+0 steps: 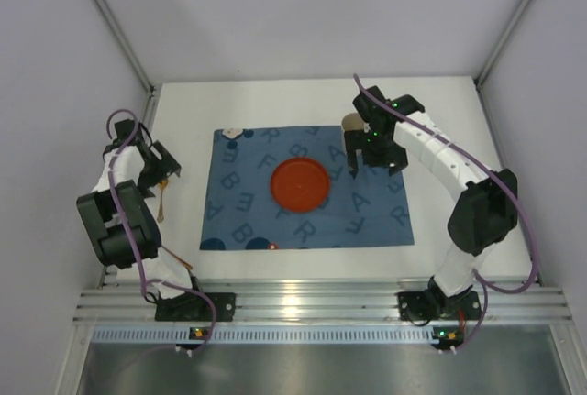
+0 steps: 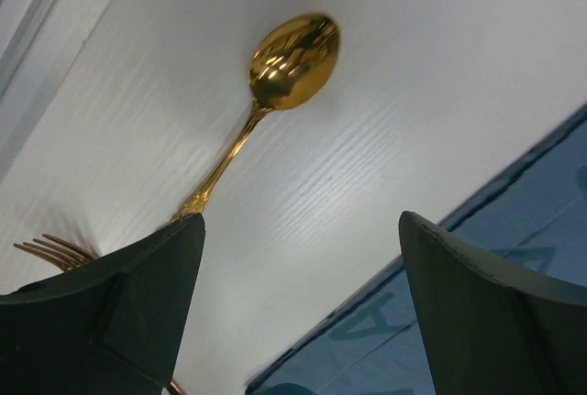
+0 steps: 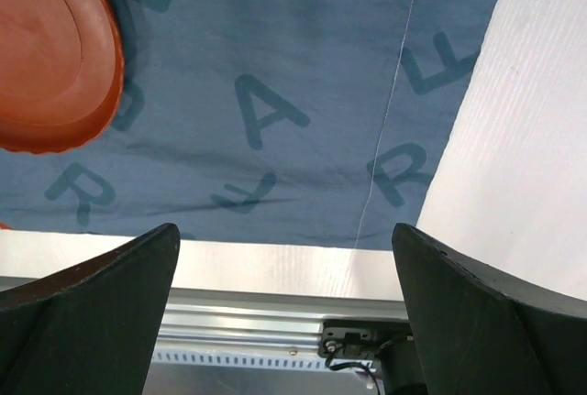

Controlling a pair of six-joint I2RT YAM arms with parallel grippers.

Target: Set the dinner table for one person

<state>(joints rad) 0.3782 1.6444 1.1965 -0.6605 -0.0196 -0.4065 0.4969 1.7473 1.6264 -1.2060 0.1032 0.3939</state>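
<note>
The dinner table is the big white flat top that fills the middle of the top view. Both arms are fixed at its near edge. A blue mat with letters on it lies in the middle of the table. A round red plate sits on the mat, close to the mat's middle.

The left claw is over the left edge of the table, off the mat. Its two fingers are spread wide, and they hold nothing. A gold spoon lies flat on the table beside the mat's left edge. Its handle runs down behind the claw's left finger. The tips of a gold fork poke out next to that same finger.

The right claw hangs over the far right part of the mat, to the right of the plate. It is wide open too, and it holds nothing. Between its fingers you can see the blue mat and the near edge of the table. A small tan thing sits at the mat's far edge, near this claw. It looks like a cup.
</note>
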